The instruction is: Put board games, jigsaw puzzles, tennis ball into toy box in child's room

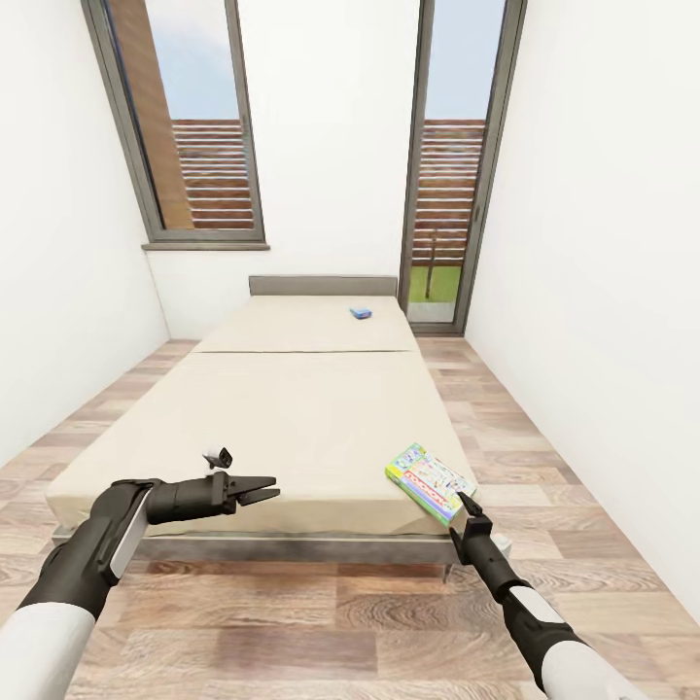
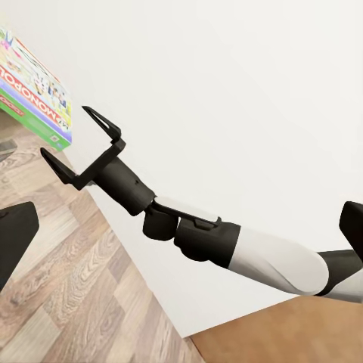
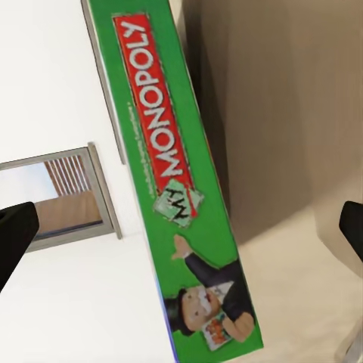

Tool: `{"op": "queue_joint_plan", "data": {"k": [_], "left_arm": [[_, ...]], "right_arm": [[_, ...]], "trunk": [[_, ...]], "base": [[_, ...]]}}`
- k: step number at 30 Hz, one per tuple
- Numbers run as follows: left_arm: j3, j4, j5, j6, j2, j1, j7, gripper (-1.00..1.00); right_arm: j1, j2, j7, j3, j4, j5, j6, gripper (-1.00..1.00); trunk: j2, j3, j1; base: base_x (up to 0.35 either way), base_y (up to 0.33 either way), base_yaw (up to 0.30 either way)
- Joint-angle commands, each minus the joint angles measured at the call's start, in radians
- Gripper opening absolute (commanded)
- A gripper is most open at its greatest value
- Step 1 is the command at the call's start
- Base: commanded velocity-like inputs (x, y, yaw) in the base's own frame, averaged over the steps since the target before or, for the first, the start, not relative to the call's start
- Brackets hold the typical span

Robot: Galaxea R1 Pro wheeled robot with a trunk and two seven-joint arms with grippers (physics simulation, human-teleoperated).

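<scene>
— Standing at the foot of the bed [image 1: 292, 408]. One of the board games [image 1: 431, 482], a Monopoly box with a green edge, lying flat at the near right corner, poking slightly past the foot edge.

— And the second one?

— Possibly the small blue thing [image 1: 362, 312] far up by the headboard [image 1: 323, 285], toward the right side. Too small to call for certain.

— State of the claws?

— Right gripper [image 1: 465, 513] spread wide, holding nothing, poised just below that near corner, apart from the box. Seen from the left wrist, both fingers splayed with the box [image 2: 34, 87] a little beyond them; from the right wrist, the printed green spine [image 3: 178, 189] sitting squarely between the dark fingertips [image 3: 15, 238]. Left gripper [image 1: 258, 491] hovering over the foot edge nearer the left side, fingers spread wide, apparently nothing in them.

— Progress, then?

— Early, by the look of it. Nothing lifted here, both bed items lying loose. Probably next: closing on the Monopoly box, then carrying it off to wherever the bin stands. Table toys beyond judging from here.
</scene>
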Motion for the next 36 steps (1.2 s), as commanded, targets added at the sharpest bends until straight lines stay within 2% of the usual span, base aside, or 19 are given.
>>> {"op": "queue_joint_plan", "data": {"k": [1, 24, 36], "left_arm": [[0.0, 0.0, 0.001, 0.011, 0.0, 0.0, -0.002, 1.0], [0.0, 0.0, 0.001, 0.011, 0.0, 0.001, -0.002, 1.0], [0.0, 0.0, 0.001, 0.011, 0.0, 0.001, -0.002, 1.0]], "right_arm": [[-0.001, 0.0, 0.001, -0.003, 0.001, -0.007, 0.009, 1.0], [-0.001, 0.0, -0.003, -0.003, 0.001, -0.007, 0.009, 1.0], [-0.001, 0.0, -0.003, -0.003, 0.001, -0.007, 0.009, 1.0]], "trunk": [[0.0, -0.001, 0.0], [0.0, -0.001, 0.0], [0.0, -0.001, 0.0]], "base": [[0.0, 0.0, 0.0], [0.002, 0.001, 0.0], [0.099, 0.084, 0.0]]}}
